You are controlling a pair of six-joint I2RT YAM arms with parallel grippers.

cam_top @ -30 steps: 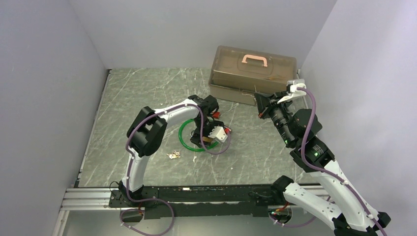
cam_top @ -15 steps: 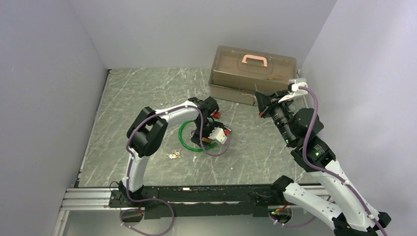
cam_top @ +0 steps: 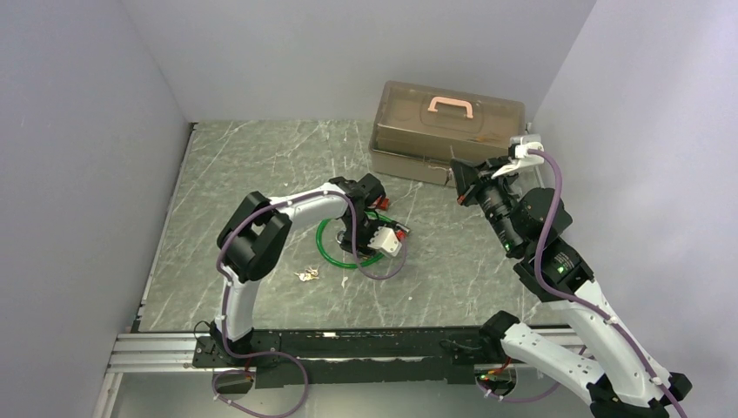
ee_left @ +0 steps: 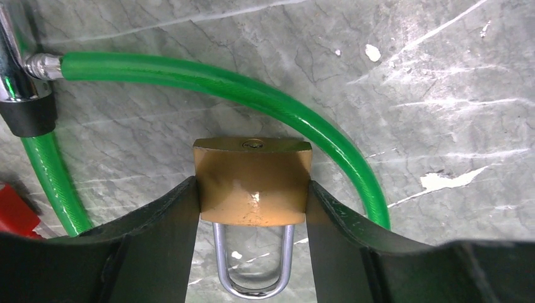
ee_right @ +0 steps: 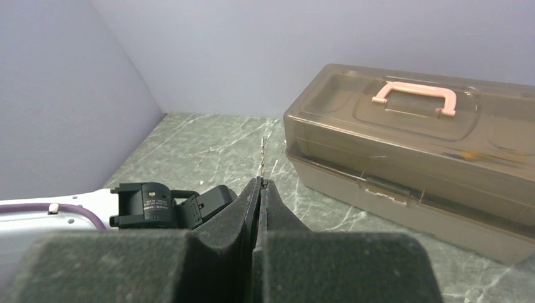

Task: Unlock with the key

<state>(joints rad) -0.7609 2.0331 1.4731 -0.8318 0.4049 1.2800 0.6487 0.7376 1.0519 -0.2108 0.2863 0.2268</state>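
Observation:
A brass padlock (ee_left: 252, 183) with a silver shackle (ee_left: 252, 265) is clamped between the fingers of my left gripper (ee_left: 252, 189), its keyhole end visible to the camera. In the top view the left gripper (cam_top: 361, 246) is low over the green cable loop (cam_top: 335, 239). My right gripper (ee_right: 260, 183) is shut on a thin key (ee_right: 262, 158), whose blade sticks out edge-on past the fingertips. In the top view the right gripper (cam_top: 461, 185) is held in the air near the box, well right of the padlock.
A brown translucent box (cam_top: 448, 131) with a pink handle stands at the back right. A small bunch of keys (cam_top: 306, 275) lies on the marble table (cam_top: 244, 174) left of the cable. A red piece (ee_left: 16, 211) lies by the cable's metal end (ee_left: 16, 69).
My left gripper has closed on the padlock by the cable loop. My right gripper with the key has barely moved.

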